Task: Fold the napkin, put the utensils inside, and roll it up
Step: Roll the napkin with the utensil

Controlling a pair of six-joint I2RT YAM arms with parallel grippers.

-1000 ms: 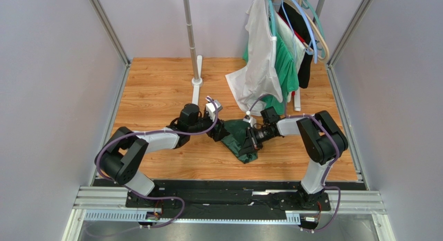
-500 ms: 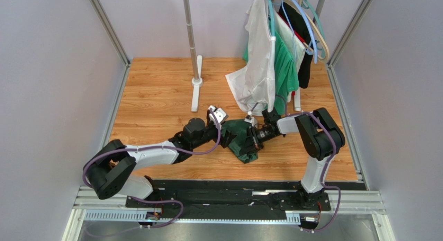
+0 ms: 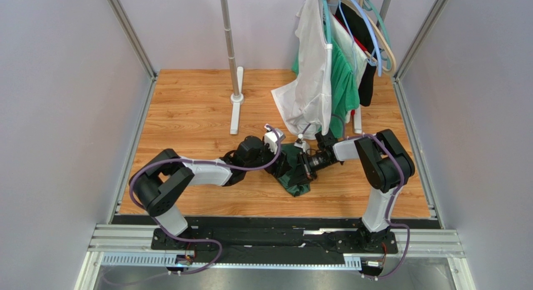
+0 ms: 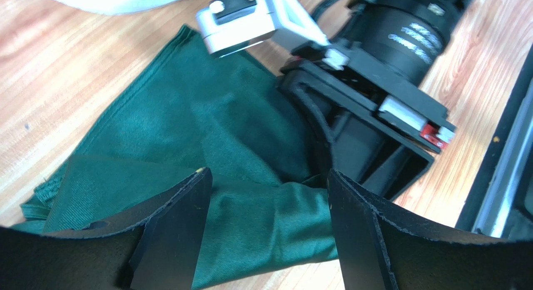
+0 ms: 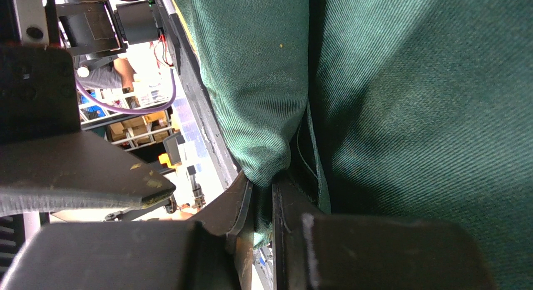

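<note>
The dark green napkin point(image 3: 291, 173) lies crumpled on the wooden table between the two grippers. My right gripper point(image 3: 304, 167) is shut on a fold of it; in the right wrist view the cloth point(image 5: 425, 115) is pinched between the jaws of that gripper point(image 5: 263, 193). My left gripper point(image 3: 279, 165) comes in from the left, low over the napkin point(image 4: 206, 115). In its own wrist view this gripper point(image 4: 268, 177) is open, its jaws wide on either side of a raised fold, with the right gripper point(image 4: 369, 155) just beyond. The utensils are out of view.
A white garment point(image 3: 309, 77) and a brighter green garment point(image 3: 343, 84) hang from hangers at the back right, the white one reaching down near the napkin. A grey pole point(image 3: 229, 40) on a white base stands at back centre. Metal rails point(image 3: 275, 240) run along the near edge.
My left arm has swung right and stretched out, bringing its gripper from the napkin's upper left onto its left side. The right arm and the napkin have stayed put.
</note>
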